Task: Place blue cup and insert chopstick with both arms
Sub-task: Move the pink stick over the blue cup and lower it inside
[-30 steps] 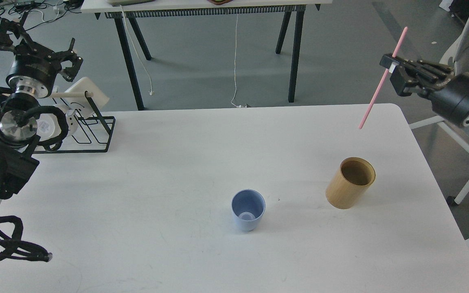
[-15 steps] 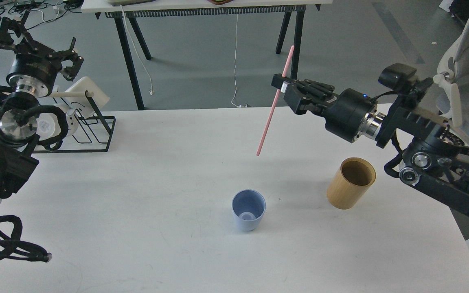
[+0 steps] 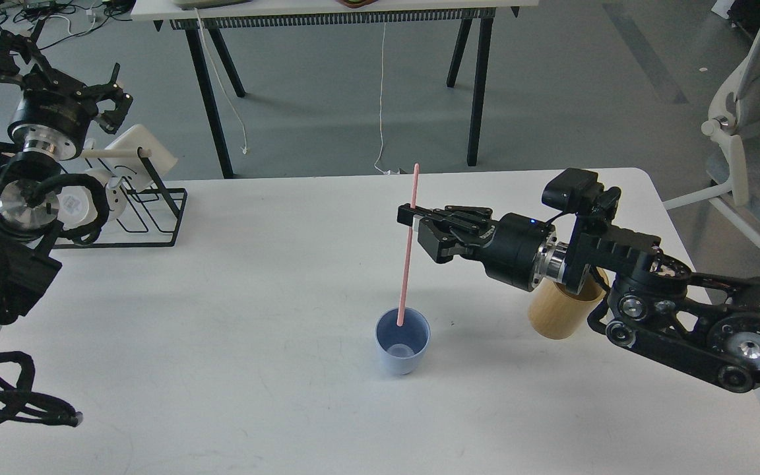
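- white tabletop (image 3: 235, 343) fills the view, with grey floor and a second table's black legs behind it.
- the blue cup (image 3: 402, 341) stands upright near the middle of the table, mouth open upward, ready to receive the stick.
- the right gripper (image 3: 415, 221) is clamped on the pink chopstick (image 3: 408, 254) partway down from its top, holding it almost vertical so the lower tip sits right at the cup's mouth; whether the tip is inside yet cannot be told.
- the left gripper (image 3: 50, 63) is raised at the far left, its fingers spread and holding nothing, clear of the work.
- a tan wooden holder (image 3: 555, 313) stands just beside the right arm, partly hidden by it, and could get knocked.
- a black wire rack (image 3: 146, 211) with a white mug (image 3: 83, 204) sits well apart at the left.
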Controlling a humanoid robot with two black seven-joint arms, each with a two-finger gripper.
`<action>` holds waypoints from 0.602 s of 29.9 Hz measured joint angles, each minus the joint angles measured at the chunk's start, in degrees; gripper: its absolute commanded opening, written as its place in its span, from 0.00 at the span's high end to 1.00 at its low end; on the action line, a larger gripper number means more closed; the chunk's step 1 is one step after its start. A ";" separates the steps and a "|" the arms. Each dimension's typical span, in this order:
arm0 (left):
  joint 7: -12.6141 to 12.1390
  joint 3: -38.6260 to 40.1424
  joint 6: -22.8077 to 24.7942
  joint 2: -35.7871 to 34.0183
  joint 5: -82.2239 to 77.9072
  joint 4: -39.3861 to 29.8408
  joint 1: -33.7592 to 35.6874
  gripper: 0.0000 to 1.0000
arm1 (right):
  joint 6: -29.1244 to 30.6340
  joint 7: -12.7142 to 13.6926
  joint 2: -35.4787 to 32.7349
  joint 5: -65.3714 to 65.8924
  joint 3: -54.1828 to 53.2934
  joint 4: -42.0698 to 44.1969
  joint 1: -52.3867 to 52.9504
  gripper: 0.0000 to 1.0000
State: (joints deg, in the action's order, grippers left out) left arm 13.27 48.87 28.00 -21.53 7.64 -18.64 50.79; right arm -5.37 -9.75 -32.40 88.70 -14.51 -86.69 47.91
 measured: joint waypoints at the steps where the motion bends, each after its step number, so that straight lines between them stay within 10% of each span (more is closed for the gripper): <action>1: 0.00 0.01 0.00 0.00 0.00 0.00 -0.04 0.00 | 0.01 0.00 0.01 0.08 0.18 0.16 -0.28 0.99; 18: 0.09 0.09 0.00 -0.44 0.18 0.00 -0.70 0.00 | -0.03 -0.19 2.22 1.31 0.80 3.39 -3.40 0.75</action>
State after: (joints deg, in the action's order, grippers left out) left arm 13.36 48.96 28.00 -21.97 7.82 -18.63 50.10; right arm -5.40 -9.94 -30.18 90.00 -13.71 -83.30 44.52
